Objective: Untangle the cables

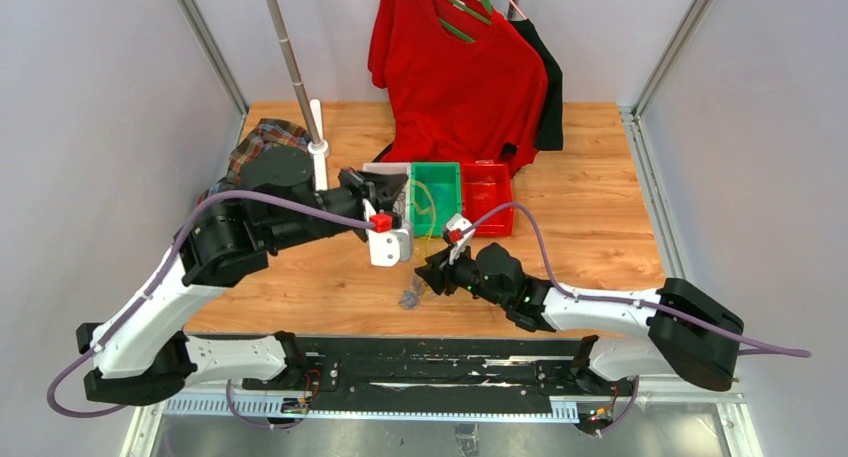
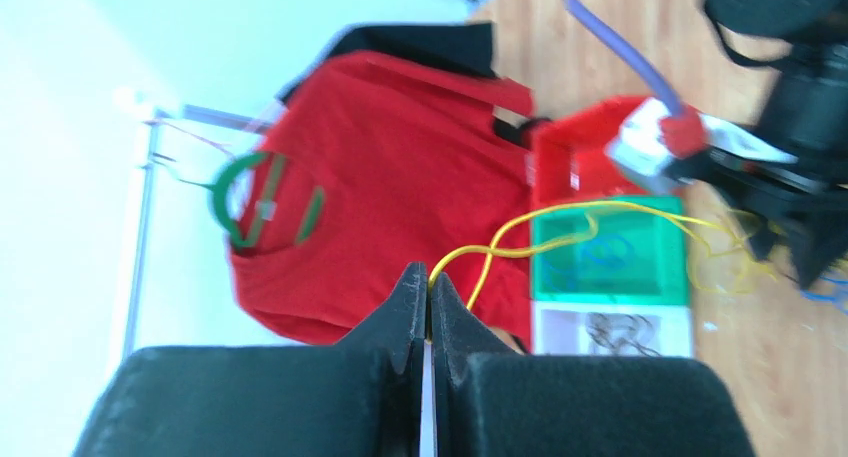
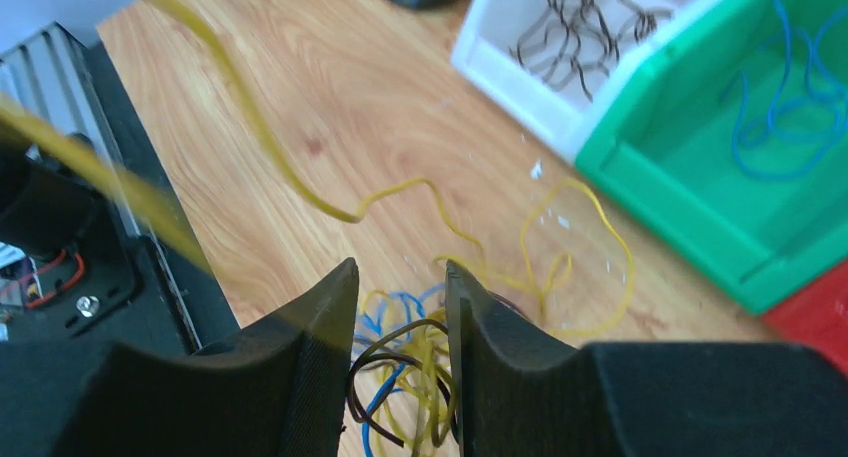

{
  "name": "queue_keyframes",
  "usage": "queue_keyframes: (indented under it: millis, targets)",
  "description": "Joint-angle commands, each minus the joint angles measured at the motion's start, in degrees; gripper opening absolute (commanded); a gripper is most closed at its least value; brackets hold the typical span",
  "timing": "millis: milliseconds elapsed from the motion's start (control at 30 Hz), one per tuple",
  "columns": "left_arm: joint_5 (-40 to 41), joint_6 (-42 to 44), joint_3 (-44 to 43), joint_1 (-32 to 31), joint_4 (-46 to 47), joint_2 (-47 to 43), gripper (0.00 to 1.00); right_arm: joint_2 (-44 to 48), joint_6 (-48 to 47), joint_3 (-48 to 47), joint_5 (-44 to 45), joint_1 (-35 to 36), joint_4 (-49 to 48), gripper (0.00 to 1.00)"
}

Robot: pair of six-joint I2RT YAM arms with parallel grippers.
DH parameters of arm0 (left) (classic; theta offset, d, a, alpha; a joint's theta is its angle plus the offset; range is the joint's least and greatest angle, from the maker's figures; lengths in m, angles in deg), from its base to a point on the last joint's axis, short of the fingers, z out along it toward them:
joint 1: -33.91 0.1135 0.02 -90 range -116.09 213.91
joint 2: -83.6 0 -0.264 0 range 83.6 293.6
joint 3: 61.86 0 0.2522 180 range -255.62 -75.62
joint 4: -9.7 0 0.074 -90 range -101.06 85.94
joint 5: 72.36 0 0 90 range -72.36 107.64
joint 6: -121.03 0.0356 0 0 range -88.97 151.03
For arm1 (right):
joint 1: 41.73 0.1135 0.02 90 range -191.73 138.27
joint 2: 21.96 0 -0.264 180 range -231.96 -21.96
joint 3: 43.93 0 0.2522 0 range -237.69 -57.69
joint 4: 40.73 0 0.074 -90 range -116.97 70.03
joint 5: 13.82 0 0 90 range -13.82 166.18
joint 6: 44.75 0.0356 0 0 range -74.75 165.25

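Right wrist view showed the right tool (image 3: pixel 400 277) half-wide, straddling the cable tangle (image 3: pixel 405 377) on the desk (image 3: pixel 330 97) directly below. The left tool (image 2: pixel 430 282) pinched the yellow cable (image 2: pixel 600 205) at its tips. Clamping several strands together could tighten the knot when pulled.

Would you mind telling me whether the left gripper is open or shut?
Shut: the left gripper has its fingers pressed together on the yellow cable.

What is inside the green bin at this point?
A loose blue cable lies curled on the floor of the green bin. A yellow cable crosses over it; whether it dips inside is unclear. The bin's near wall hides the floor strip just behind it.
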Motion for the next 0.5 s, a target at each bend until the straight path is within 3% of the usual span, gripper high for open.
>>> queue_keyframes:
  millis: [0, 100, 333, 467]
  targets:
    - [-0.02, 3.58, -10.06, 0.32, 2.05, 3.19, 0.01, -0.11, 3.77, 4.26, 3.93, 0.66, -3.54, 0.38]
    - [1.12, 3.40, -16.93, 0.30, 4.83, 5.95, 0.01, -0.14, 5.35, 6.88, 5.07, 0.68, -4.66, 0.38]
    - [2.38, 6.95, -19.67, -0.26, 23.23, 7.74, 0.01, 1.82, 7.91, 11.37, 5.56, 0.66, -4.01, 0.40]
    - [1.18, 8.22, -22.52, -0.80, 24.52, 9.99, 0.01, 7.11, 7.01, 10.11, 5.62, 0.66, 1.46, 0.44]
